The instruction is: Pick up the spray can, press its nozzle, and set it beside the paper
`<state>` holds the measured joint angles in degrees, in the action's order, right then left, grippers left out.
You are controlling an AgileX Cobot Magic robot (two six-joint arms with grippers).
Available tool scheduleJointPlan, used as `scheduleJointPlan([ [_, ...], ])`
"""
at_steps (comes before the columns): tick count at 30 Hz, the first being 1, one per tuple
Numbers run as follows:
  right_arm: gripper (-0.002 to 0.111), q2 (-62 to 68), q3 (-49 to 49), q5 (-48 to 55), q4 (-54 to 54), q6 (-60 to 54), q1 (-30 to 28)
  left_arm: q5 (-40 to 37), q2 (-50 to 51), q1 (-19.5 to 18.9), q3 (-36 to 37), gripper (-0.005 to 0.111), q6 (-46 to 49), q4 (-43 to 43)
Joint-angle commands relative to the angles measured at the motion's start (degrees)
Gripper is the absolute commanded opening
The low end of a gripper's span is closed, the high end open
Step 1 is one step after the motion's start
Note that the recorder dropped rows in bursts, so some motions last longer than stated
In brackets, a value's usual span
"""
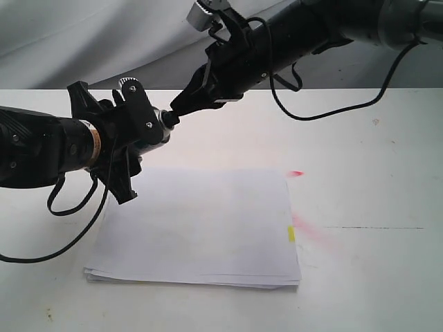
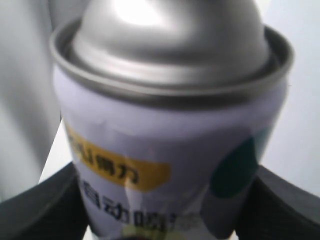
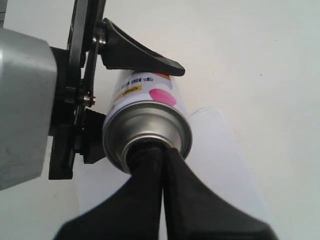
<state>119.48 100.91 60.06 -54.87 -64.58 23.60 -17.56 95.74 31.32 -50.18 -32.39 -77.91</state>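
Observation:
The spray can (image 1: pixel 159 128) hangs above the table near the paper's far left corner, tipped on its side, with my left gripper (image 1: pixel 138 135) shut on its labelled body (image 2: pixel 170 130). Black fingers (image 2: pixel 287 205) clamp both sides of the label. Its domed silver top (image 3: pixel 147 127) points at my right gripper (image 1: pixel 177 108). That gripper (image 3: pixel 159 150) is shut, its joined tips pressed onto the middle of the dome, where they cover the nozzle. The paper (image 1: pixel 208 225), with a yellow tab (image 1: pixel 291 234) on its right edge, lies flat on the table below.
Pink spray marks (image 1: pixel 296 173) stain the white table (image 1: pixel 374 173) just right of the paper, a second smear (image 1: pixel 308 229) lying by the yellow tab. Black cables hang from both arms. A white cloth backdrop stands behind the table.

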Motion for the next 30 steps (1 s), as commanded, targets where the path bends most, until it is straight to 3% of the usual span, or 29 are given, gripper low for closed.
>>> scheduleJointPlan([
  [1,0.000,2.3,0.2,0.6,-1.4,0.2,1.1,-0.5,-0.3,0.3,-0.6,0.000,-0.8,-0.4],
  [30,0.000,2.9,0.2,-2.9,-4.2,-1.3,4.0,-0.4,-0.3,0.3,-0.6,0.000,-0.6,-0.4],
])
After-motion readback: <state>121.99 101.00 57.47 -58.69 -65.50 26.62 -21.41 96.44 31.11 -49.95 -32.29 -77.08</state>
